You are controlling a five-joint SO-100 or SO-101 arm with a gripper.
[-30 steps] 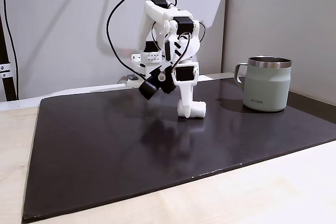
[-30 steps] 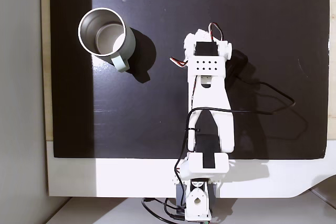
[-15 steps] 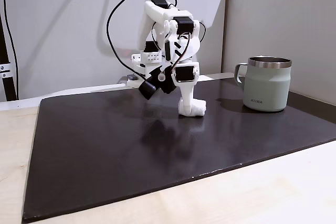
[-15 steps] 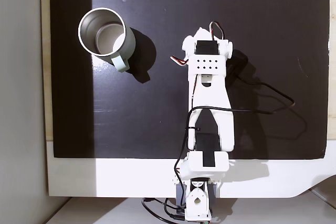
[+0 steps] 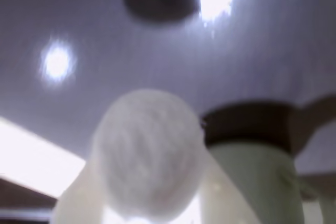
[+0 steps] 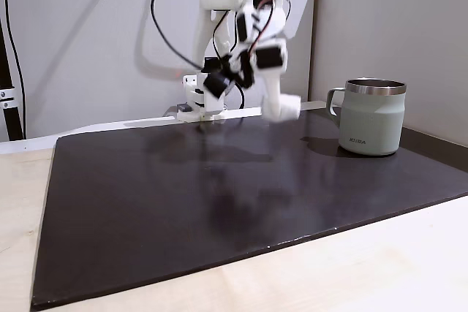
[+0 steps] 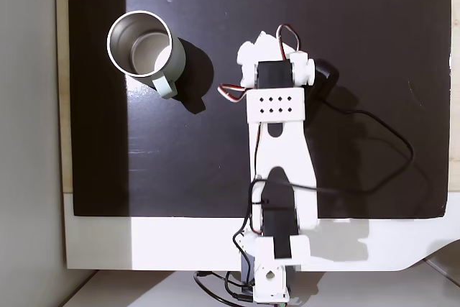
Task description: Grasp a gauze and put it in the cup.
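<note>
The gauze (image 5: 148, 153), a soft fuzzy white roll, is clamped in the gripper (image 6: 281, 109) and held clear of the black mat (image 6: 183, 195) at frame centre, likely for carrying over the rim. The cup (image 6: 374, 117), smooth sage green with steel rim, is seen at right.

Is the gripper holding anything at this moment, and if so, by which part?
Yes. The gripper holds the gauze clear of the mat, with the jaws closed on the sides of the roll.
</note>
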